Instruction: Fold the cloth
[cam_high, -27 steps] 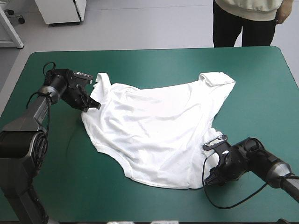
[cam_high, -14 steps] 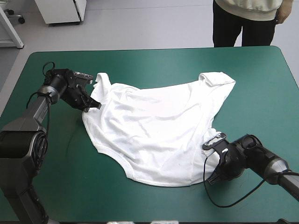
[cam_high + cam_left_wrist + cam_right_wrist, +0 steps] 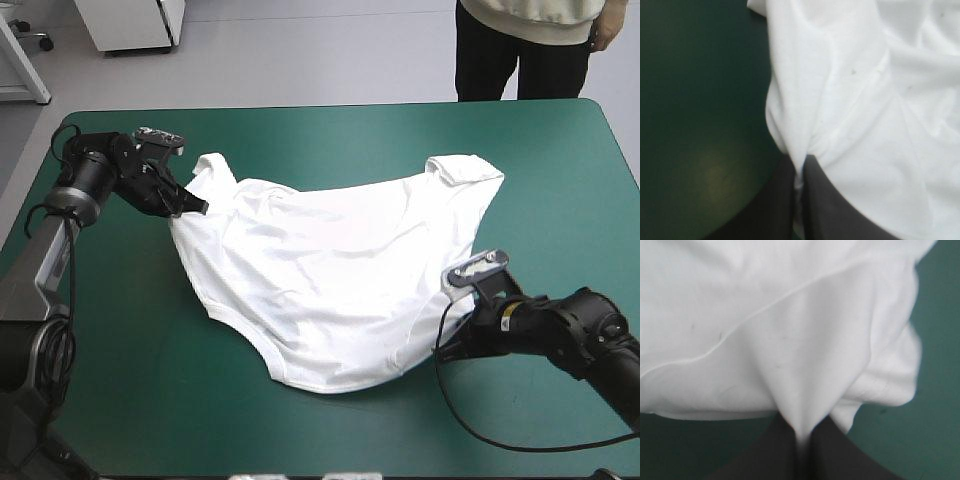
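While the T-shirt (image 3: 340, 290) lies spread on the teal-green cover (image 3: 120, 400) at mid-table | left gripper (image 3: 197, 207) at 10 o'clock of it, fingers clamped on its edge | right gripper (image 3: 446, 348) at 4 o'clock, fingers pinched on its hem.

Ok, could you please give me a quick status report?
Left gripper shut on the T-shirt, left edge. Right gripper shut on its right edge. T-shirt spread mostly flat, unfolded. Nothing in the way.
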`<state>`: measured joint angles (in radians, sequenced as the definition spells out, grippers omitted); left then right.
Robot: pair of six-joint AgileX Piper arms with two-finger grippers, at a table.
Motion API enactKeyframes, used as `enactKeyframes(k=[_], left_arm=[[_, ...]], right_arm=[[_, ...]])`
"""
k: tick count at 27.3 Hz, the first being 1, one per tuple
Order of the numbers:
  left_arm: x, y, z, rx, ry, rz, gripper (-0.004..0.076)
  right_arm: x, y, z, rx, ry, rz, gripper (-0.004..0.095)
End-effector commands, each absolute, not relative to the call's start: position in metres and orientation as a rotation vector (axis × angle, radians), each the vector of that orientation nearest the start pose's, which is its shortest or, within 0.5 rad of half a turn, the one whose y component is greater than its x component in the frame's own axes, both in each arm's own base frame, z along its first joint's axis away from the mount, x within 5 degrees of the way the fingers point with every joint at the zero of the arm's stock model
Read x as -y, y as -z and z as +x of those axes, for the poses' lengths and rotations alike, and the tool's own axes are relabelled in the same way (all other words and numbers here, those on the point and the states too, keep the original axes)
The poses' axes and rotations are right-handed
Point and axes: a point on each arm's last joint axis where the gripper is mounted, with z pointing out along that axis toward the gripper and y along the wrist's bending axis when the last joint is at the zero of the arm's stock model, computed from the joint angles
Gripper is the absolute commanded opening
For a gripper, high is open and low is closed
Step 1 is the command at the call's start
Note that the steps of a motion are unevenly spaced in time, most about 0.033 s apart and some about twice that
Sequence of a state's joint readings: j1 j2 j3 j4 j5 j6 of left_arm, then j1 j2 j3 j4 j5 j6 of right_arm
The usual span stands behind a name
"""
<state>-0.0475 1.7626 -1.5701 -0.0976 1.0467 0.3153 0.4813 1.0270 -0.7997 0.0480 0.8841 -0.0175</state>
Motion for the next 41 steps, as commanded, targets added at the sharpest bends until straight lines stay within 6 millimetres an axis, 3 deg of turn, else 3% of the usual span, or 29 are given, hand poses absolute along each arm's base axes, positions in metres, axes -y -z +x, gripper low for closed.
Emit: enactKeyframes(k=[1,6,12,18,24,29,36,39,41], left_arm=[[0.026,-0.369,0.351,-2.486,0.053,0.415,-0.0009],[0.024,-0.421,0.314,-2.305,0.021,0.399,-0.0009],[0.025,-0.487,0.270,-2.035,0.015,0.375,-0.0009],[0.028,-0.554,0.228,-1.761,0.067,0.346,-0.0009],[0.025,-0.620,0.172,-1.493,0.029,0.326,-0.0009],[0.023,-0.657,0.126,-1.320,-0.004,0.327,-0.0009],[0.021,-0.681,0.076,-1.190,-0.035,0.331,-0.0009],[0.021,-0.680,0.069,-1.208,-0.037,0.345,-0.0009],[0.022,-0.674,0.083,-1.277,-0.030,0.361,-0.0009]], right_arm=[[-0.090,-0.355,0.170,-2.296,-0.256,-0.570,-0.0013],[-0.087,-0.422,0.175,-2.028,-0.224,-0.523,-0.0013],[-0.079,-0.498,0.167,-1.740,-0.205,-0.469,-0.0013],[-0.070,-0.570,0.149,-1.500,-0.177,-0.458,-0.0013],[-0.056,-0.625,0.122,-1.289,-0.130,-0.441,-0.0013],[-0.042,-0.654,0.091,-1.146,-0.119,-0.421,-0.0013],[-0.025,-0.675,0.047,-1.061,-0.147,-0.452,-0.0013],[-0.023,-0.673,0.044,-1.105,-0.139,-0.465,-0.0013],[-0.028,-0.665,0.059,-1.205,-0.139,-0.470,-0.0013]])
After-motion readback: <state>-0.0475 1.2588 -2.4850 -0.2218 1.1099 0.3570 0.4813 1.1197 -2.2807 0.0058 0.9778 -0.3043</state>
